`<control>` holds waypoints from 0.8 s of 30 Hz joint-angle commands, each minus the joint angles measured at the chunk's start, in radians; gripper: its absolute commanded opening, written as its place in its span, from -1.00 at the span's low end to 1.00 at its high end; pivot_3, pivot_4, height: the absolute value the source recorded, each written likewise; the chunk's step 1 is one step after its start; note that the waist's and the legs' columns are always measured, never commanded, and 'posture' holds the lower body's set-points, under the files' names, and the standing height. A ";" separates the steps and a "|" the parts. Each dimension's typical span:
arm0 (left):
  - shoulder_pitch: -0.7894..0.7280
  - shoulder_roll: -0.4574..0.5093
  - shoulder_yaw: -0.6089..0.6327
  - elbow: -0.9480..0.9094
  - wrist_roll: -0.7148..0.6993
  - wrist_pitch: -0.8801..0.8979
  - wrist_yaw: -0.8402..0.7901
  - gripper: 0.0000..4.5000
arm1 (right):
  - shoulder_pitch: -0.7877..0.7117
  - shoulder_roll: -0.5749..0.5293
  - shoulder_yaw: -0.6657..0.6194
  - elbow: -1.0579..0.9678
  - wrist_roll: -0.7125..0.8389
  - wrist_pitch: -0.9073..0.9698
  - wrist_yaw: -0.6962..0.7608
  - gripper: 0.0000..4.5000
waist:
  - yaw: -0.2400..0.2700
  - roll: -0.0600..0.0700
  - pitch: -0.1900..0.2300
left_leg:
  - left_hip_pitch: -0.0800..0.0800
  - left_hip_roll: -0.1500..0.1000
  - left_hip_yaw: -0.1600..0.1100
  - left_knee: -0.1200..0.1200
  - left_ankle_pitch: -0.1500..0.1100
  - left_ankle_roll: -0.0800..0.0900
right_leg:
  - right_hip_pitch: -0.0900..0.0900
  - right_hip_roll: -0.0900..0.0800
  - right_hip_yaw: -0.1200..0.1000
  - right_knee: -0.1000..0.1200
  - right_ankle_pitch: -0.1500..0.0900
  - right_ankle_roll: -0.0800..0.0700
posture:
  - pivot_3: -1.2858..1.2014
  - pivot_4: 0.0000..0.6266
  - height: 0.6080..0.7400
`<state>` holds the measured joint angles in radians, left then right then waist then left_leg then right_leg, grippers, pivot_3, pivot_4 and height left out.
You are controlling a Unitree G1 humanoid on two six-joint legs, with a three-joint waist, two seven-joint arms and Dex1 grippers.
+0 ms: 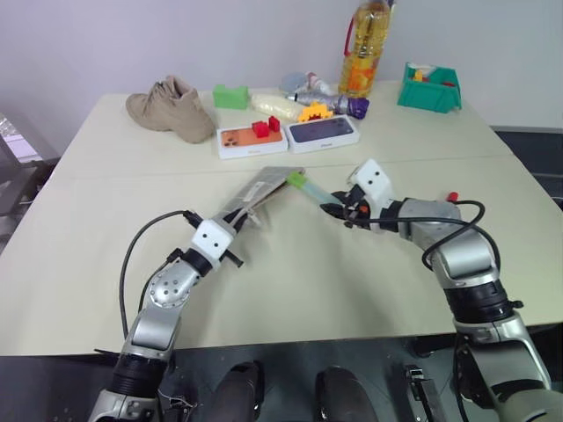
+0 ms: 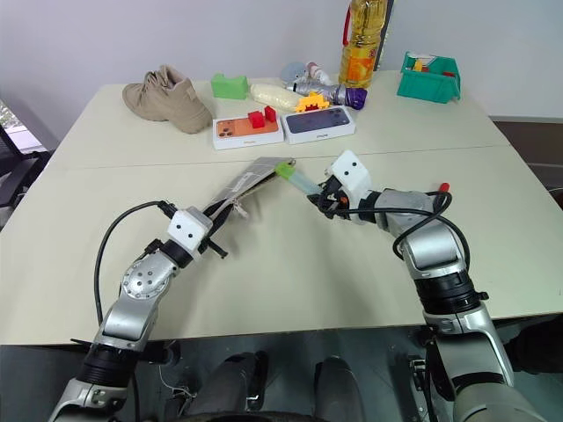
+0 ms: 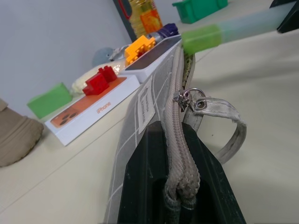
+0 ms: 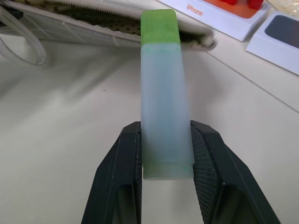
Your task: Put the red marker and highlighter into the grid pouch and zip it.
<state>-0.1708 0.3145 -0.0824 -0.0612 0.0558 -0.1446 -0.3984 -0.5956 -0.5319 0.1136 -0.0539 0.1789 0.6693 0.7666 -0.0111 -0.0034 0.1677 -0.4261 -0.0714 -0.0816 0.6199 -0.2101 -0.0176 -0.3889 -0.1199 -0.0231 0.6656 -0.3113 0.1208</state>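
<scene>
The grid pouch [image 1: 264,189] is lifted at its near end, where my left gripper [image 1: 234,220] is shut on the zipper seam [image 3: 180,154]. Its far end is also off the table. The zipper pull [image 3: 189,99] with a grey loop hangs beside the seam, and the pouch mouth [image 4: 107,25] gapes open. My right gripper [image 4: 166,149] is shut on the highlighter [image 4: 166,102], a pale bluish body whose green cap [image 1: 296,180] touches the open mouth. The red marker [image 1: 453,195] lies on the table beyond my right forearm, mostly hidden.
At the back of the table stand a tan shoe [image 1: 171,110], two phone boxes [image 1: 251,141] [image 1: 324,133] carrying red and yellow blocks, a green block [image 1: 230,97], an oil bottle [image 1: 365,48] and a green bin [image 1: 428,88].
</scene>
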 commanded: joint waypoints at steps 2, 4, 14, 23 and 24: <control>-0.003 0.003 -0.002 -0.057 -0.019 -0.026 -0.014 -1.00 | -0.014 -0.009 0.005 -0.038 0.005 -0.011 0.011 -0.61 | 0.000 0.000 0.000 | 0.000 0.000 0.000 0.000 0.000 0.000 | 0.000 0.000 0.000 0.000 0.000 0.000 | 0.03 -0.52 0.99; -0.004 0.004 -0.003 -0.059 -0.023 -0.027 -0.022 -1.00 | -0.017 -0.016 0.012 -0.041 0.000 -0.017 0.019 -0.61 | 0.000 0.000 0.000 | 0.000 0.000 0.000 0.000 0.000 0.000 | 0.000 0.000 0.000 0.000 0.000 0.000 | 0.03 -0.52 0.99; 0.027 0.089 -0.103 -0.109 -0.024 -0.083 -0.197 -1.00 | -0.006 -0.204 0.133 -0.155 -0.047 -0.189 0.250 -0.61 | -0.001 0.000 0.000 | 0.000 0.000 0.000 0.001 0.000 0.001 | 0.000 0.000 0.000 0.000 0.000 0.000 | 0.03 -0.52 0.99; 0.042 0.141 -0.149 -0.125 -0.058 -0.101 -0.311 -1.00 | -0.024 -0.257 0.190 -0.146 -0.108 -0.285 0.344 -0.61 | 0.000 0.000 0.000 | 0.000 0.000 0.000 0.002 0.000 0.001 | 0.001 0.000 0.000 0.000 0.000 0.000 | 0.03 -0.52 0.99; 0.040 0.141 -0.146 -0.123 -0.058 -0.100 -0.313 -1.00 | -0.023 -0.260 0.192 -0.148 -0.108 -0.284 0.355 -0.61 | 0.001 0.000 0.000 | 0.000 0.000 0.000 0.002 -0.001 0.001 | 0.001 0.000 0.000 0.000 0.000 0.000 | 0.03 -0.52 0.99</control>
<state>-0.1206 0.4525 -0.2229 -0.1520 0.0124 -0.2254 -0.7032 -0.5924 -0.7819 0.3102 -0.1721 0.0681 0.4063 1.1057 -0.0102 -0.0034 0.1678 -0.4263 -0.0710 -0.0817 0.6217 -0.2106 -0.0168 -0.3880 -0.1200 -0.0232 0.6652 -0.3114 0.1208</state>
